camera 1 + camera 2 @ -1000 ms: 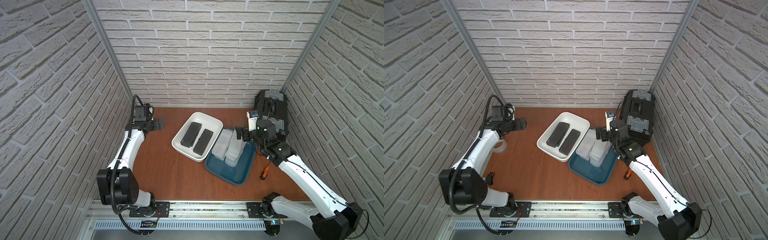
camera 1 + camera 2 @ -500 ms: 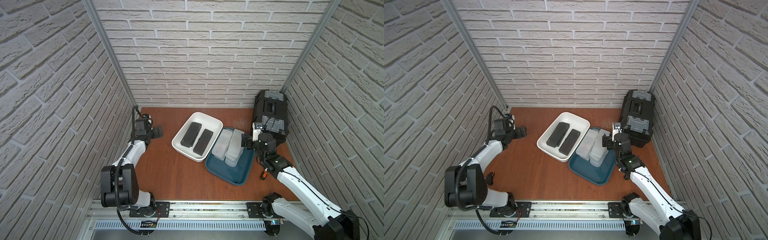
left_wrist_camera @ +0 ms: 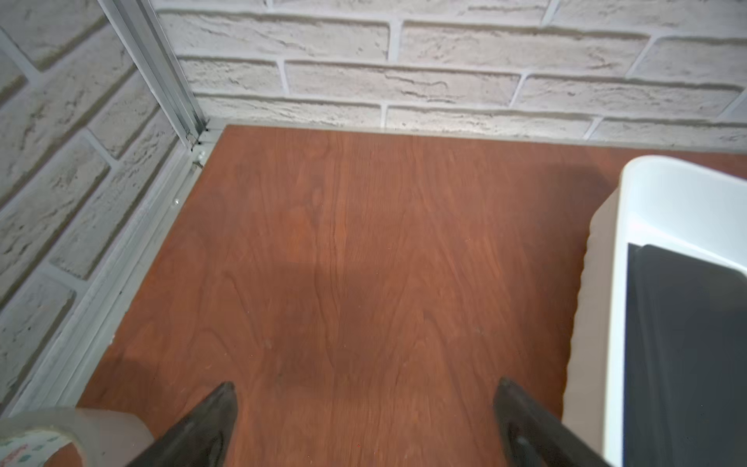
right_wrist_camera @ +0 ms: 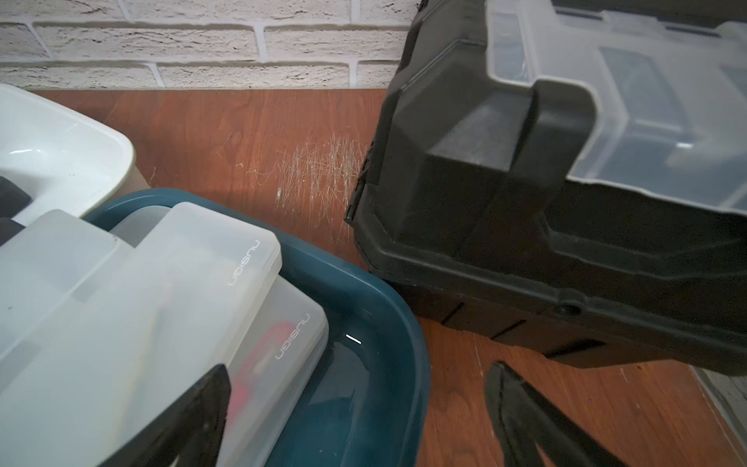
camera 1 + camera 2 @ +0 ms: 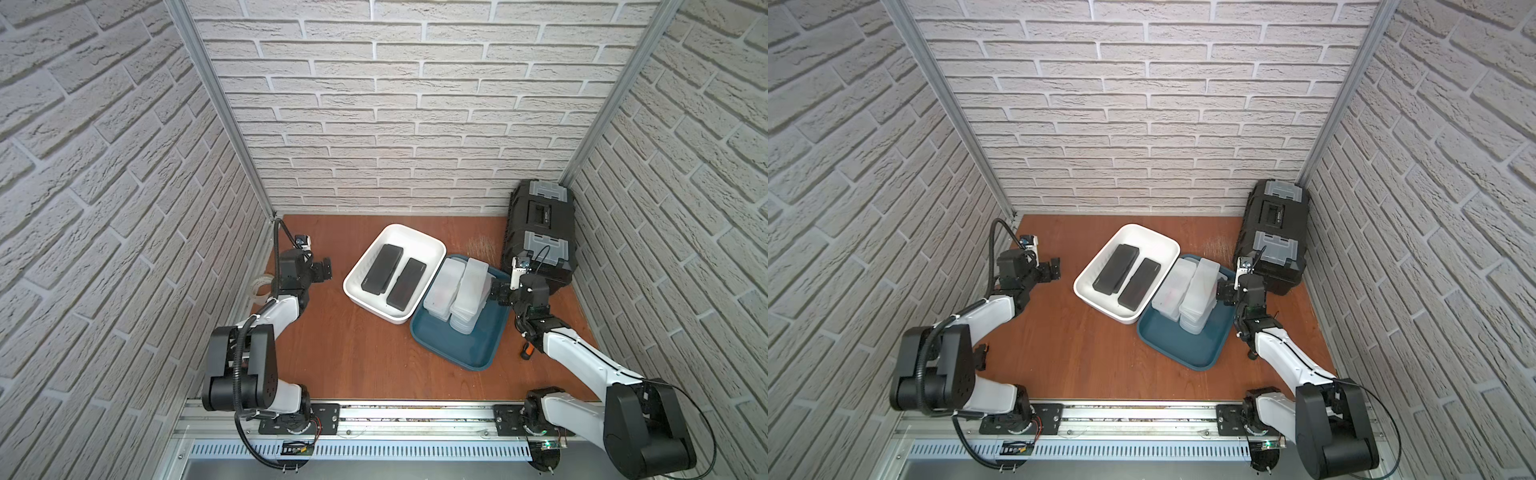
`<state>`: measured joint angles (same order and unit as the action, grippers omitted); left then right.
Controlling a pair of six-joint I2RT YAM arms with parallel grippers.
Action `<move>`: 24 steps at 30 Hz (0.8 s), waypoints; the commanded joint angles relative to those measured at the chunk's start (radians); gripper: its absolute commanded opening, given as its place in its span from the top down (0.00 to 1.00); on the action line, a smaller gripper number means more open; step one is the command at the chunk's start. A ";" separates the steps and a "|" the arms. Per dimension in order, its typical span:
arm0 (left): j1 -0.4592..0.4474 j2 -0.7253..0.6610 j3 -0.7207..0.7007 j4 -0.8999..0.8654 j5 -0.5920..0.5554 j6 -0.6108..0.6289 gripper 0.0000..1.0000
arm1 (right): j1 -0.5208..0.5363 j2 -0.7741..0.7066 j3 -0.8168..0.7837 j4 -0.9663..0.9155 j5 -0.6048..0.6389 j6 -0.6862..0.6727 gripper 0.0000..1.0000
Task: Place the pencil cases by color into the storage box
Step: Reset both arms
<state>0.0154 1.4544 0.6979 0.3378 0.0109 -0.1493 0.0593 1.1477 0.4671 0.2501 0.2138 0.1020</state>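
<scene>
Two black pencil cases lie side by side in the white storage box. Stacks of frosted white pencil cases fill the back of the teal storage box. My right gripper is open at the teal box's right rim, one finger over a frosted case, holding nothing. My left gripper is open and empty over bare table, left of the white box; a black case shows inside it.
A black toolbox stands at the back right, close to my right gripper. A clear tape roll lies by the left wall. An orange-handled tool lies under my right arm. Brick walls close in three sides.
My right arm has drawn back toward the front. My right gripper slid from above the frosted cases to the teal box's right rim. My left gripper has sunk lower.
</scene>
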 commanded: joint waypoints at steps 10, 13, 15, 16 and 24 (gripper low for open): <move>-0.039 -0.051 -0.085 0.122 -0.105 0.011 0.02 | -0.118 0.199 0.009 0.234 -0.142 0.054 0.02; -0.056 -0.061 -0.092 0.110 -0.138 0.016 0.02 | -0.121 0.225 0.031 0.216 -0.133 0.042 0.02; -0.065 -0.070 -0.099 0.112 -0.163 0.018 0.02 | -0.121 0.222 0.027 0.222 -0.124 0.042 0.02; -0.068 -0.074 -0.105 0.114 -0.175 0.018 0.02 | -0.121 0.221 0.025 0.224 -0.117 0.044 0.02; -0.083 -0.101 -0.126 0.109 -0.195 0.036 0.02 | -0.122 0.211 0.010 0.244 -0.043 0.057 0.02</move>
<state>-0.0593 1.3792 0.5930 0.3897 -0.1535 -0.1337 -0.0593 1.3800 0.4725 0.4400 0.1303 0.1432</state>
